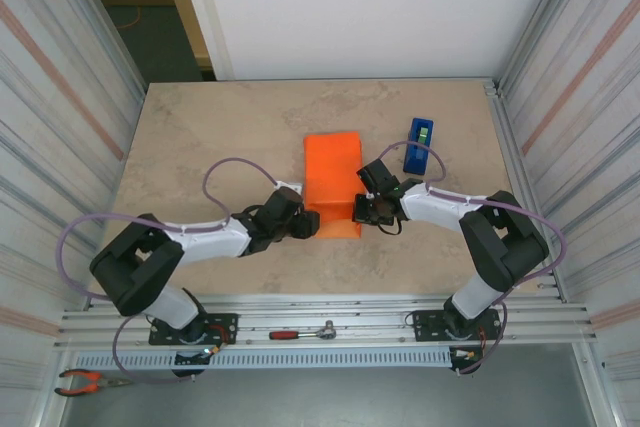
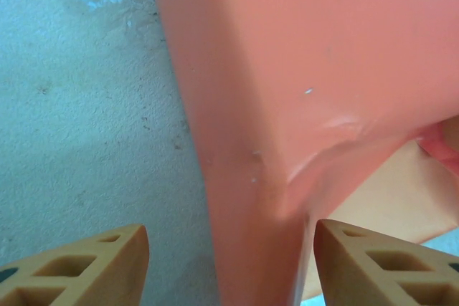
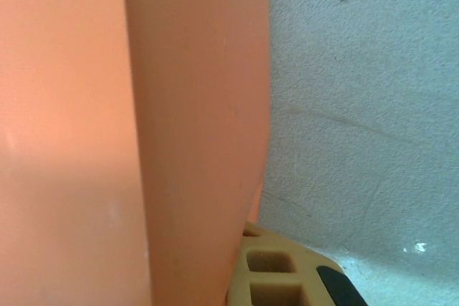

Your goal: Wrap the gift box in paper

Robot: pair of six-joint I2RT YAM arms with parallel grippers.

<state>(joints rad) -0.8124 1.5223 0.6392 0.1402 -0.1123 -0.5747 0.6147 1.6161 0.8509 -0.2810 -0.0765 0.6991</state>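
The orange paper [image 1: 332, 185] lies folded into a long raised shape at the table's middle. The gift box is hidden under it. My left gripper [image 1: 305, 224] stands at the paper's near left corner; in the left wrist view its tan fingers [image 2: 79, 270] are open on either side of a raised fold of the paper [image 2: 287, 105], with a gap on the left side. My right gripper [image 1: 362, 209] is at the near right edge. One of its fingers [image 3: 287, 270] presses against the paper [image 3: 143, 141]; the other is hidden behind the sheet.
A blue tape dispenser [image 1: 418, 144] stands just beyond the right gripper, right of the paper. Corrugated walls close in both sides of the table [image 1: 200, 137]. A red-handled ratchet [image 1: 305, 331] and pliers [image 1: 85, 381] lie on the front rail by the arm bases.
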